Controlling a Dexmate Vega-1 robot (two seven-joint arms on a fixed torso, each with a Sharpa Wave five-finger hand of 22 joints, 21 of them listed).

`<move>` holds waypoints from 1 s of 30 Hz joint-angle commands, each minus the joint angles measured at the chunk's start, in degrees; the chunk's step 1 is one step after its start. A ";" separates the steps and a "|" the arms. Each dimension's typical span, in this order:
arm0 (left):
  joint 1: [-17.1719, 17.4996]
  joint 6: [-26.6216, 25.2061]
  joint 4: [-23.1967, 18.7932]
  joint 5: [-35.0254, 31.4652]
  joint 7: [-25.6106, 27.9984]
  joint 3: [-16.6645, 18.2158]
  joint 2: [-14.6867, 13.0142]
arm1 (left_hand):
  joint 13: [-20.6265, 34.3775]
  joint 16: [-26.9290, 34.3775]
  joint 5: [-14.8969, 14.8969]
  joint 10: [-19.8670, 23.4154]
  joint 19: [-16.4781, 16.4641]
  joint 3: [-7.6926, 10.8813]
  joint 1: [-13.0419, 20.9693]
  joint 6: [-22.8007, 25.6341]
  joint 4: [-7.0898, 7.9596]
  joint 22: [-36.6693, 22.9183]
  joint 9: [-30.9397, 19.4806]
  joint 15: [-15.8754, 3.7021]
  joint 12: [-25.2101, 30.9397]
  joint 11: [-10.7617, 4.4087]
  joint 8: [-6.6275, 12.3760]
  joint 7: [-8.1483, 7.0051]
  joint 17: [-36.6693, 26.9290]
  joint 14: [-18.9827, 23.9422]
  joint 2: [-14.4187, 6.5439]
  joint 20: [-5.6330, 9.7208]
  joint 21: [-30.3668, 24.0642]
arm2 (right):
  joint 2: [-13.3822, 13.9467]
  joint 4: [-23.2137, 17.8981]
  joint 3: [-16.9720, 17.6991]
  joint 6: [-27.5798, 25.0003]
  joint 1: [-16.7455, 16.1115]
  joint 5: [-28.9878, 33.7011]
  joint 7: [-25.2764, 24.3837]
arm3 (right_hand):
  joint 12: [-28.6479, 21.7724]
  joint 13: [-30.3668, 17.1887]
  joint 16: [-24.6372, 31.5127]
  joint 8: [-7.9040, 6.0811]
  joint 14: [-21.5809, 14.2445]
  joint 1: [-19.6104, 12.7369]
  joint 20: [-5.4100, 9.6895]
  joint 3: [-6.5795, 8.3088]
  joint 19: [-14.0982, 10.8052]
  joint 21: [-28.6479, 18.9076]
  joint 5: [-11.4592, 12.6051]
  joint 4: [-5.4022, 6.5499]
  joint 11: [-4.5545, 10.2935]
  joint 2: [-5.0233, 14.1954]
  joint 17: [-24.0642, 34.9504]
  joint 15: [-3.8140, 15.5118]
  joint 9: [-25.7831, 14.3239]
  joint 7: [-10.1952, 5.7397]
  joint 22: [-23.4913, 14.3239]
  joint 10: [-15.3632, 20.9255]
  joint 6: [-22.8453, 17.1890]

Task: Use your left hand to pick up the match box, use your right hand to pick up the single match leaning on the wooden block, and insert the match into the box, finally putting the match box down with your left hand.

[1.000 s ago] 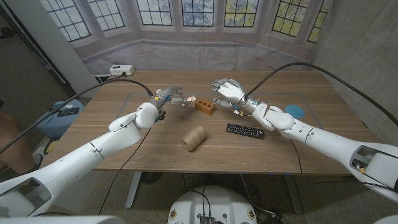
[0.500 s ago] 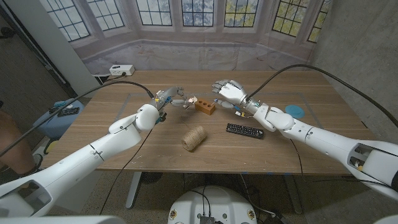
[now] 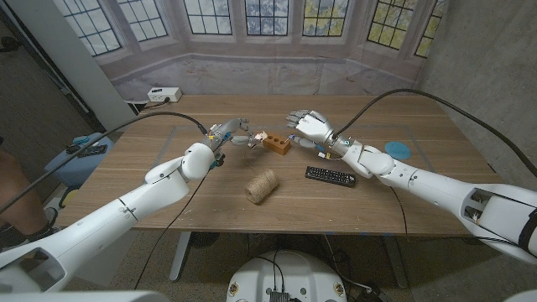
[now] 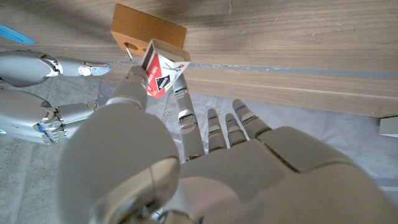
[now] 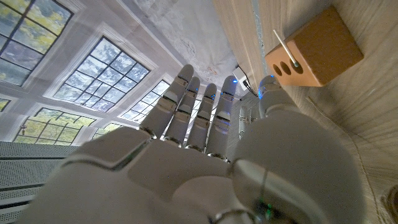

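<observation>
My left hand (image 3: 228,131) pinches the red-and-white match box (image 3: 257,136) between thumb and finger, holding it just left of the wooden block (image 3: 276,143). In the left wrist view the match box (image 4: 163,70) sits at the fingertips of that hand (image 4: 186,168), close to the block (image 4: 148,30). My right hand (image 3: 305,124) hovers just right of and behind the block, fingers spread, holding nothing. In the right wrist view a thin match (image 5: 283,45) stands in a hole of the block (image 5: 314,48), slightly beyond the fingertips of the right hand (image 5: 205,143).
A roll of twine (image 3: 261,185) lies in front of the block. A black remote (image 3: 330,176) lies to its right, under my right forearm. A blue disc (image 3: 398,150) sits further right, and a white box (image 3: 164,94) at the table's far left edge.
My right hand has edged slightly toward the block. The left hand keeps the match box in the same place.
</observation>
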State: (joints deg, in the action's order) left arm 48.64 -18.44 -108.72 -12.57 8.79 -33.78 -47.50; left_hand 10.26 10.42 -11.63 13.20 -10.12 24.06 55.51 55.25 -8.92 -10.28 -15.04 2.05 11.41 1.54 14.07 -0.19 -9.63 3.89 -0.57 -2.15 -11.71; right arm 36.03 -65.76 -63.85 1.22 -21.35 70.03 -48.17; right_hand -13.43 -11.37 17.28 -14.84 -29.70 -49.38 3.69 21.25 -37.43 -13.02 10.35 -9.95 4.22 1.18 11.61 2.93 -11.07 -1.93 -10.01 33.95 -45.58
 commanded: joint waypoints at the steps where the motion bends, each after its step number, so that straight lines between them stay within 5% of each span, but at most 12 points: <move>1: 1.48 -0.65 -1.61 0.33 0.12 0.66 -0.71 | 0.10 -0.19 -0.37 0.11 0.11 -0.28 1.65 0.36 -0.17 -0.06 -0.15 0.04 -0.17 -0.09 0.29 -0.26 -0.15 0.33 -1.06 0.37 0.12 | -1.97 5.64 -3.13 0.58 2.44 -1.23 -3.61 | -0.22 -0.15 0.53 -0.33 -0.61 -0.72 0.24 -0.11 -0.67 0.03 -0.11 0.07 0.14 -0.04 0.21 6.40 -0.21 -0.23 -0.08 0.51 -0.73; 30: 3.63 -1.48 -3.95 0.40 0.45 1.38 -1.84 | 0.10 -0.20 -0.42 0.07 0.12 -0.49 1.89 0.49 -0.19 -0.07 -0.22 0.03 -0.17 -0.15 0.32 -0.49 -0.14 0.26 -1.18 0.44 0.10 | -5.11 14.28 -8.72 1.05 6.22 -4.09 -7.21 | 0.00 -0.22 0.72 -0.19 -0.99 -1.51 0.51 -0.54 -0.88 0.20 -0.09 0.33 0.45 0.13 0.44 6.77 -0.27 -0.67 -0.09 1.08 -1.41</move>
State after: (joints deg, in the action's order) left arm 51.72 -19.19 -111.63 -11.83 9.21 -32.50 -48.98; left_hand 10.26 10.42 -11.47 13.20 -9.81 23.83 55.52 55.39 -9.15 -10.26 -15.05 2.05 11.41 1.54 13.85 -0.32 -9.63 3.89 -0.58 -1.83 -11.71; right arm 32.21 -55.02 -70.45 1.97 -16.45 67.09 -53.45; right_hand -13.43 -11.37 17.66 -14.82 -30.24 -50.16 3.48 21.02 -37.63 -13.02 10.35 -9.71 4.83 1.31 11.87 2.87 -11.06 -2.75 -10.00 34.57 -46.59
